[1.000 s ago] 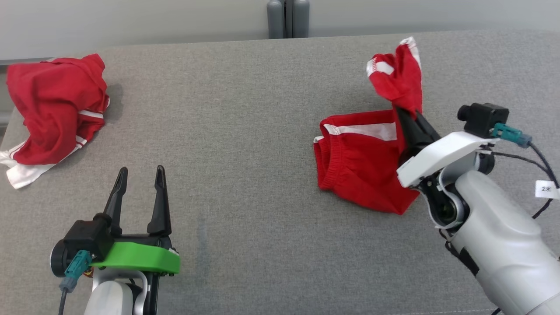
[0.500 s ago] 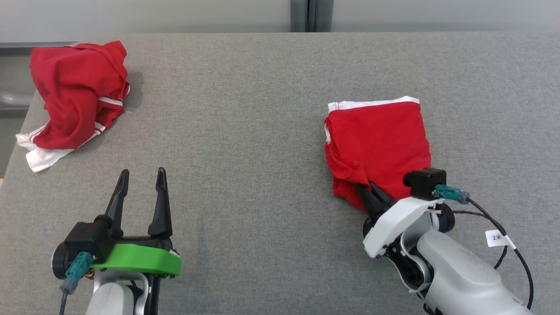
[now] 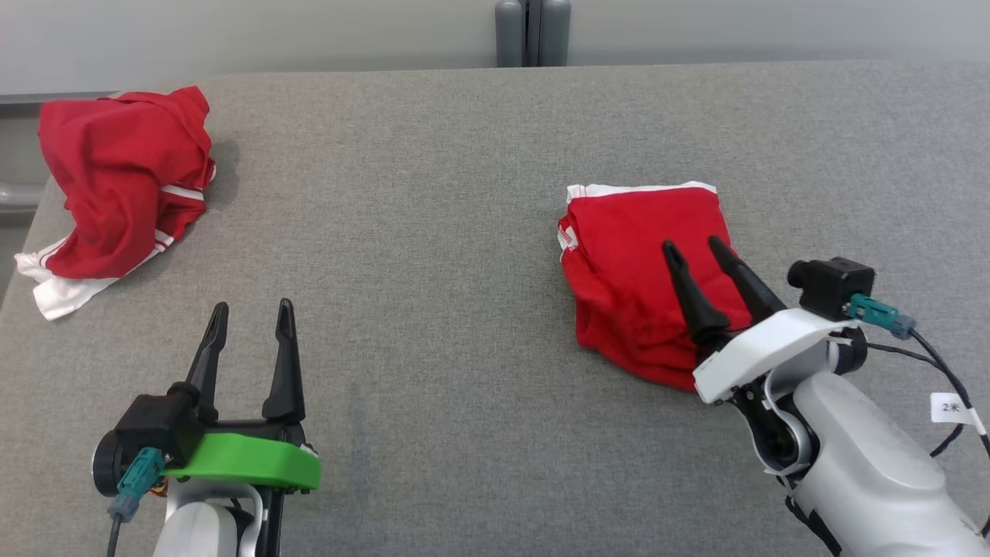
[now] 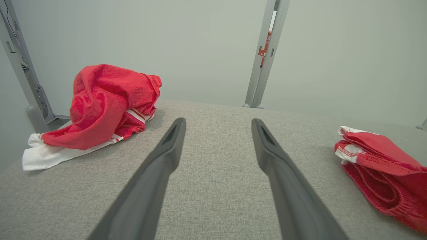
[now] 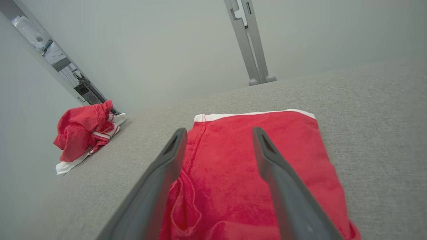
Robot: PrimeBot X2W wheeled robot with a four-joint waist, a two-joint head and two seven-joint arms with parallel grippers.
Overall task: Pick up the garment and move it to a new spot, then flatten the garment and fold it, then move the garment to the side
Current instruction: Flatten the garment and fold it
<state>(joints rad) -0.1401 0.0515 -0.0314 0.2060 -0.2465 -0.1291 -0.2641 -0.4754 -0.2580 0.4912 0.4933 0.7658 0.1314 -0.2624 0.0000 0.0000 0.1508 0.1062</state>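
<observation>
The garment (image 3: 626,271), red with a white edge, lies folded flat on the grey table at the right; the right wrist view has it (image 5: 233,166) under the fingers, and the left wrist view has it (image 4: 377,166) at the right. My right gripper (image 3: 691,245) hovers over its near right part, open, with nothing between its fingers (image 5: 277,166). My left gripper (image 3: 251,305) is open and empty at the lower left, well apart from it; its fingers (image 4: 166,156) point across bare table.
A second red and white garment (image 3: 116,193) lies crumpled at the table's far left corner, also in the left wrist view (image 4: 103,106) and the right wrist view (image 5: 83,133). A grey post (image 3: 532,31) stands behind the far edge. The grey table (image 3: 402,232) stretches between the two garments.
My right gripper laid the lifted half of the garment over toward me, then opened and let it go, and now stands over the folded cloth. The camera shifted slightly. The left gripper stayed put.
</observation>
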